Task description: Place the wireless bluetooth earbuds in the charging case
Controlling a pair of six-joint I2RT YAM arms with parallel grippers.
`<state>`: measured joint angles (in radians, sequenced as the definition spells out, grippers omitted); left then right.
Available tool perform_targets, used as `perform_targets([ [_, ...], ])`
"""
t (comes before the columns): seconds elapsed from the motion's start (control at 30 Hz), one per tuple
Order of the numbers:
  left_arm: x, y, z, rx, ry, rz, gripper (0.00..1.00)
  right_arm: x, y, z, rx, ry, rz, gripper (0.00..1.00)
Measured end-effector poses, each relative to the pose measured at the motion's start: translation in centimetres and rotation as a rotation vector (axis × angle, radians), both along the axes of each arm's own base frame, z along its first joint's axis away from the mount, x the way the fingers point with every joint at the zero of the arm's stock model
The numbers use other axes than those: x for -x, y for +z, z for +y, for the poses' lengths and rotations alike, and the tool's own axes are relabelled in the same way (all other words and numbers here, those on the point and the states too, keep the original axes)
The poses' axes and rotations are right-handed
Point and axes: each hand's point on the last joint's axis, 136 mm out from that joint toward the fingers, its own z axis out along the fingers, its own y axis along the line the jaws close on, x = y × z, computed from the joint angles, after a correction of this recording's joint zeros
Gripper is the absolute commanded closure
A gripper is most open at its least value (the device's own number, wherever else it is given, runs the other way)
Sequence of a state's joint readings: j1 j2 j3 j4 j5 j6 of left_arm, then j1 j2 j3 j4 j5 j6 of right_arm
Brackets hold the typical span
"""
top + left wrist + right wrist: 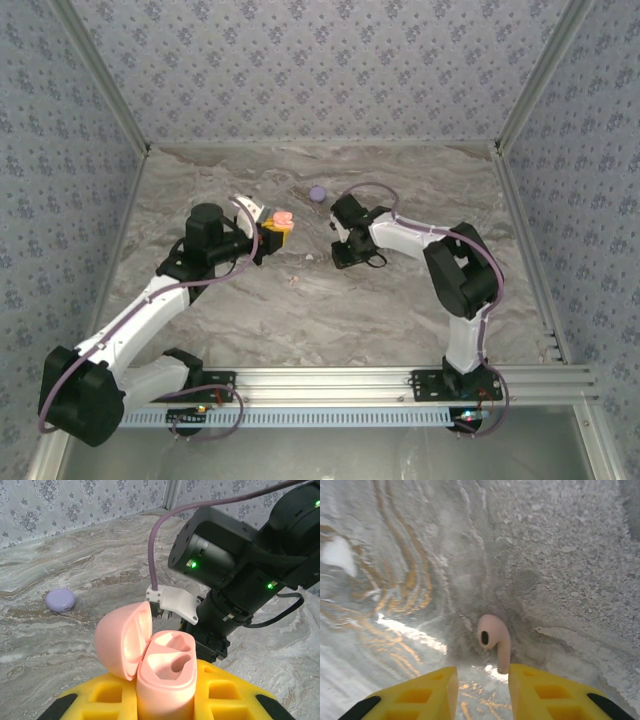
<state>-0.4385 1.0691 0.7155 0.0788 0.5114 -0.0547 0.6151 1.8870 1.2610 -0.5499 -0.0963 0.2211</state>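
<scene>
Pink glossy clamshell case [165,675], curved earbud [495,639]

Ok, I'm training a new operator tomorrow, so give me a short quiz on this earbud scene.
1. True or false: the pink charging case held in the left tool has its lid open.
2. What lies on the table just ahead of the right tool? A) a pink earbud B) a coin C) a cable
3. Fill in: the closed case lying apart on the table is ____ in colour.
Key: 1 true; 2 A; 3 lavender.
</scene>
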Motion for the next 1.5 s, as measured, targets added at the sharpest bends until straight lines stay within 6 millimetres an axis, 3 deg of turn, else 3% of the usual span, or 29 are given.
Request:
perform_targets([
  [0.2, -0.2, 0.5, -0.1, 0.005, 0.000, -0.010, 0.86, -1.2, 3.0, -0.5, -0.086, -0.031, -0.032, 0.67],
  [0.43, -0.3, 0.3, -0.1, 0.002, 0.000, -0.003, 0.86, -2.8, 3.4, -2.1, -0.090, -0.108, -0.032, 0.81],
  [0.57, -0.3, 0.2, -0.1, 0.001, 0.000, -0.002, 0.86, -2.9, 2.5, -2.0, -0.067, -0.106, -0.002, 0.82],
  [0.9, -0.3, 0.2, -0.1, 0.001, 0.000, -0.002, 0.86, -1.1, -1.1, -2.3, 0.010, -0.095, 0.110, 0.82],
  [1.5, -0.3, 0.2, -0.1, 0.001, 0.000, -0.002, 0.87, -0.7, -1.4, -1.5, 0.001, -0.076, 0.136, 0.81],
])
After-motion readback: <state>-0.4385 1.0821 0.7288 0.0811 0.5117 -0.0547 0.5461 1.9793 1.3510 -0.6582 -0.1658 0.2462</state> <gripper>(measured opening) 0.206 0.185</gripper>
